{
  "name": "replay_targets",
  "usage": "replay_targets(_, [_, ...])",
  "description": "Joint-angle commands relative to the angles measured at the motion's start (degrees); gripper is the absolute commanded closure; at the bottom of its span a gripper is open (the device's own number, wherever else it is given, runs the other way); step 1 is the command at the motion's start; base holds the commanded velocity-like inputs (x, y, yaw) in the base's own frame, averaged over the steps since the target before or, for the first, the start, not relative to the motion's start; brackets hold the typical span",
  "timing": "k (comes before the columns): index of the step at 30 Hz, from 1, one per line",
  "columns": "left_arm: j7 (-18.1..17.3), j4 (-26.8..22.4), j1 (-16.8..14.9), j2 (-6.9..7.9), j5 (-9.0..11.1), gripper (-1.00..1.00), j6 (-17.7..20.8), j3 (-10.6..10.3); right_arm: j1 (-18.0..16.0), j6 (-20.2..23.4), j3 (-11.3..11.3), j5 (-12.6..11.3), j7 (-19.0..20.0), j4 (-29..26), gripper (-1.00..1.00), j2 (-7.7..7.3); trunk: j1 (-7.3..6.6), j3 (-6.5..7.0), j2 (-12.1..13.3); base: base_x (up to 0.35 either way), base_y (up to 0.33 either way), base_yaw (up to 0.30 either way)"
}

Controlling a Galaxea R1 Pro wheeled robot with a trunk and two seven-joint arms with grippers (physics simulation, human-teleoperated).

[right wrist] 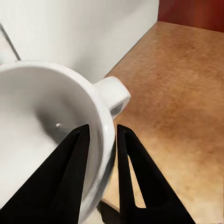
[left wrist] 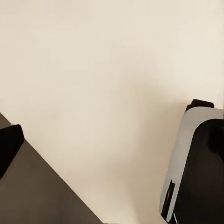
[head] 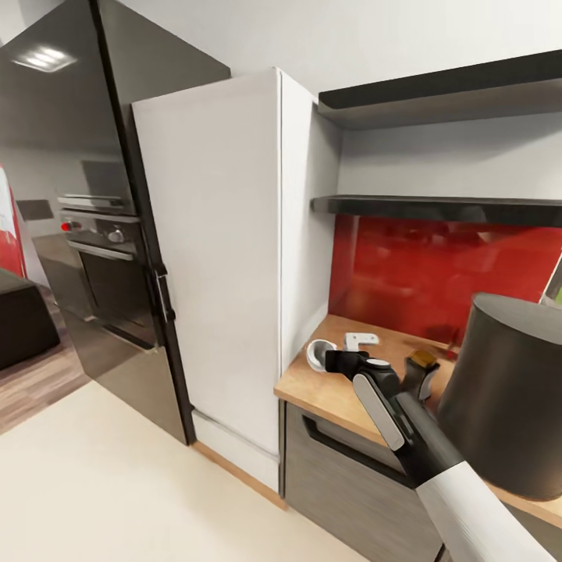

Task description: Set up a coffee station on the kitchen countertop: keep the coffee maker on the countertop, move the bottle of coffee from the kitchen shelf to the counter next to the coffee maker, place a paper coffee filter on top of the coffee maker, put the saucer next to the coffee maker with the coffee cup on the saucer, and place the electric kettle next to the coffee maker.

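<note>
Right gripper (right wrist: pixel 101 154) closed down on the rim of the coffee cup (right wrist: pixel 51 126); in the right wrist view one dark finger sits inside the white bowl, the other outside the wall, the rim pinched between them; the cup's handle (right wrist: pixel 114 95) juts out just beyond the fingertips, toward the wood. In the head view the right gripper (head: pixel 334 361) reaches out over the left end of the kitchen countertop (head: pixel 328 394), the coffee cup (head: pixel 318 353) tipped on its side with its mouth facing the camera, close to the tall white cabinet (head: pixel 211 257); whether it touches the worktop I cannot tell. Just behind the cup, a small pale grey object (head: pixel 359 340) lies on the wood; near the arm to the right, the bottle of coffee (head: pixel 421 367) with its brown cap, partly hidden; further right, the coffee maker (head: pixel 507 398), a big dark column at the counter's near edge. Red backsplash (head: pixel 437 273) behind, dark shelves above; tall dark unit with a built-in oven left of the cabinet.

Left gripper: a dark finger edge (left wrist: pixel 9 147) over pale floor in the left wrist view; opening cannot be judged.
</note>
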Motion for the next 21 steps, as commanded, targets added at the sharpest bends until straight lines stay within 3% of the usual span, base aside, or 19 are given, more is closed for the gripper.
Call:
replay_targets(1, [-0.67,-0.94,-0.02,0.32,-0.64,-1.00,-0.49,0.38,-0.04,0.03,0.19,-0.69,-0.39,-0.03,1.00,-0.05,0.04,-0.02,-0.04,0.091,0.190,-0.006])
replay_targets(4, [-4.62,-3.12,-0.06,1.48,-0.69,-1.00,-0.75,0.37,-0.04,0.03,0.27,-0.71,-0.31,0.07,1.00,-0.05,0.04,-0.02,-0.04,0.040,0.083,-0.003])
replay_targets(6, [-9.78,-4.74,-0.09,2.07,-0.72,-1.00,-0.72,0.39,-0.04,0.03,0.32,-0.72,-0.34,0.11,1.00,-0.05,0.04,-0.02,-0.04,0.013,0.028,-0.001])
replay_targets(9, [-11.83,-5.27,-0.04,1.96,-0.78,-1.00,-0.77,0.33,-0.04,0.03,0.33,-0.72,-0.35,0.15,1.00,-0.05,0.04,-0.02,-0.04,0.003,0.007,0.000])
replay_targets(21, [-12.46,-5.16,-0.02,1.89,-0.86,-1.00,-0.43,0.35,-0.04,0.10,0.03,-0.80,-0.39,-0.22,1.00,0.15,0.04,-0.02,-0.04,0.000,0.000,0.000])
